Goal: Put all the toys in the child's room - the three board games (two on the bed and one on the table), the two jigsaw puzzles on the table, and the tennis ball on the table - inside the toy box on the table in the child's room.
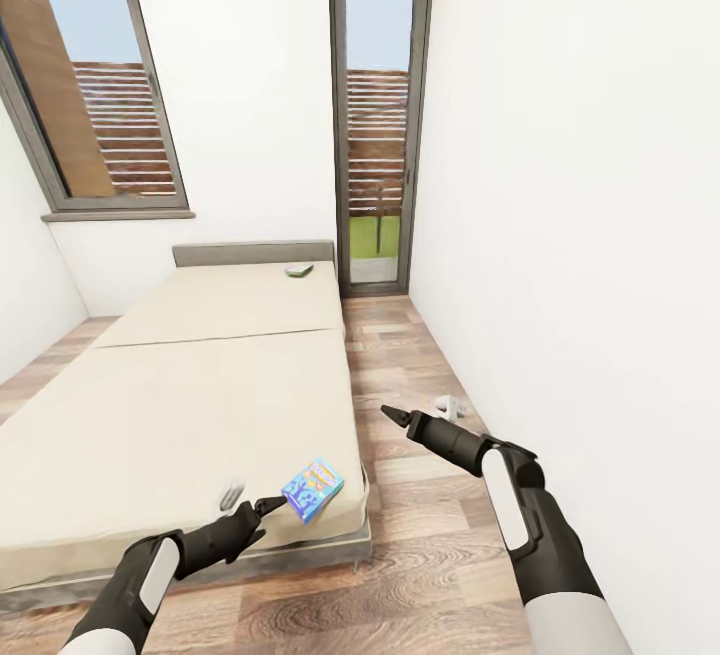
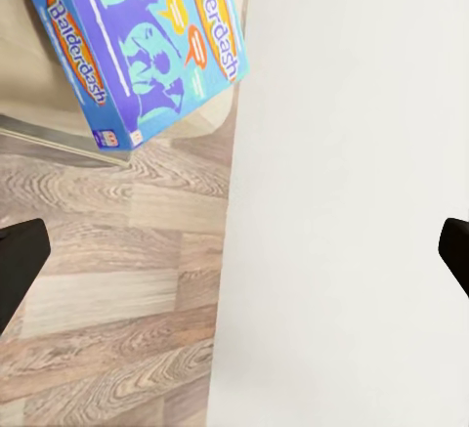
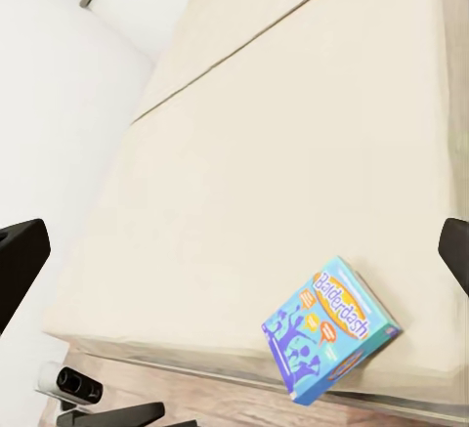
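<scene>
While the blue board game lies at the bed's near corner, five o'clock | light stiff card, probably slick; pinch across thin edges | left pincer spread, just beside it | right pincer spread, empty

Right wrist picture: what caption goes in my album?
Blue Balderdash board game lying at the corner of the beige bed.

The bed carries two beige pads and a grey headboard. A blue board game lies at its near right corner, partly over the edge. A white-and-green board game sits near the headboard. The left gripper points at the blue box, just beside it. The right gripper hangs over the wooden floor.
</scene>
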